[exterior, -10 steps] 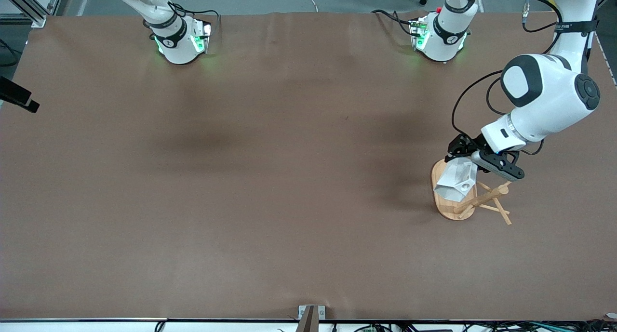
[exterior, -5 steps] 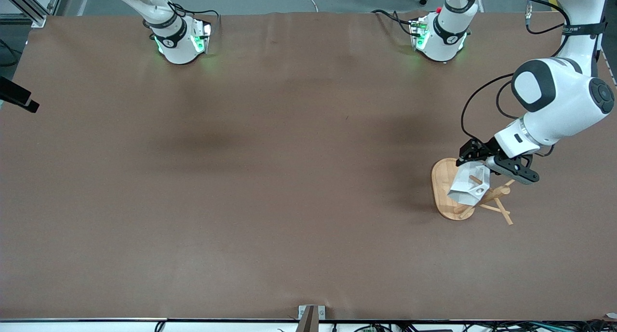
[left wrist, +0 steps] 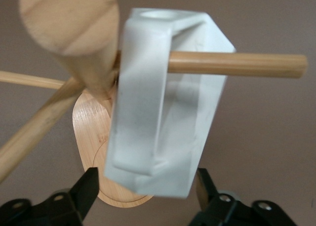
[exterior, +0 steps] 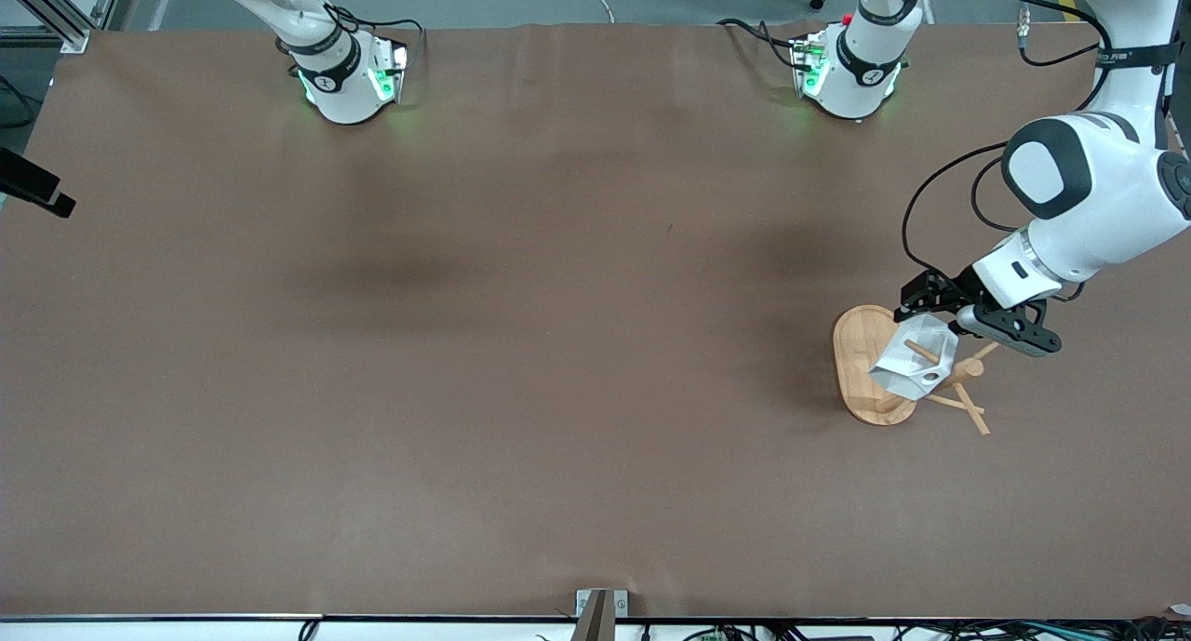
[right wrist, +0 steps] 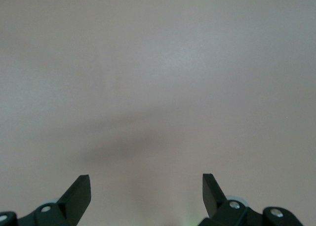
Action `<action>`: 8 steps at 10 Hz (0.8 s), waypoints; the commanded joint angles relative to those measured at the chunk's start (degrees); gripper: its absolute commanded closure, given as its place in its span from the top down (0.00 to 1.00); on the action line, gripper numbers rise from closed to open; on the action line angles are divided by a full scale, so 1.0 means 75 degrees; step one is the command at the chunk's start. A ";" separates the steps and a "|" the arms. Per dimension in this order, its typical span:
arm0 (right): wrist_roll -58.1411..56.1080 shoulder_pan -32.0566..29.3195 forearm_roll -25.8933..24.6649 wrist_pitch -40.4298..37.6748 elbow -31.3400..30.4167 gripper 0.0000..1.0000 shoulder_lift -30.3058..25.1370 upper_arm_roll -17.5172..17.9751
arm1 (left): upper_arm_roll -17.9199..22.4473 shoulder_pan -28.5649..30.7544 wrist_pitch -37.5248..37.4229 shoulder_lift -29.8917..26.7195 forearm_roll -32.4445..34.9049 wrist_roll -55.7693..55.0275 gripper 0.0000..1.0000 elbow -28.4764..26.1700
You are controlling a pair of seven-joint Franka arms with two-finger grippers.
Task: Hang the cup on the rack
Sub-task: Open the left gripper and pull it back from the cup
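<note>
The left end effector, over the light bamboo mug-tree rack at the left arm's end of the brown bench, has its fingers spread beside the small white faceted cup, apparently released. The cup looks light, rigid and smooth; its blocky handle is threaded on a peg. Since a second ago, cup and arm have shifted toward the post. The right end effector waits open.
</note>
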 commanded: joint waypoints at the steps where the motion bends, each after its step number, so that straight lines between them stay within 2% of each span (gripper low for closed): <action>1: 0.0016 -0.0047 -0.0122 -0.0010 -0.0079 1.00 -0.0120 0.0031 | 0.0230 0.0030 -0.0448 -0.0267 -0.0172 0.0141 1.00 -0.0210; 3: 0.0028 -0.0047 -0.0122 -0.0010 -0.0079 1.00 -0.0120 0.0042 | 0.0511 0.0065 -0.1208 -0.0735 -0.0172 -0.0115 1.00 -0.0210; 5: 0.0028 -0.0047 -0.0122 -0.0010 -0.0079 1.00 -0.0108 0.0042 | 0.1084 0.0065 -0.2298 -0.1484 -0.0172 -0.0992 1.00 -0.0164; 6: 0.0028 -0.0047 -0.0122 -0.0010 -0.0079 1.00 -0.0120 0.0042 | 0.1087 0.0042 -0.2453 -0.1812 -0.0032 -0.1182 1.00 -0.0175; 7: 0.0004 -0.0047 -0.0122 0.0002 -0.0079 1.00 -0.0120 0.0042 | 0.0797 0.0019 -0.2490 -0.2082 0.0514 -0.1219 1.00 -0.0175; 8: -0.0007 -0.0047 -0.0122 0.0002 -0.0079 1.00 -0.0120 0.0042 | 0.0284 0.0053 -0.2478 -0.2166 0.1749 -0.1231 1.00 -0.0048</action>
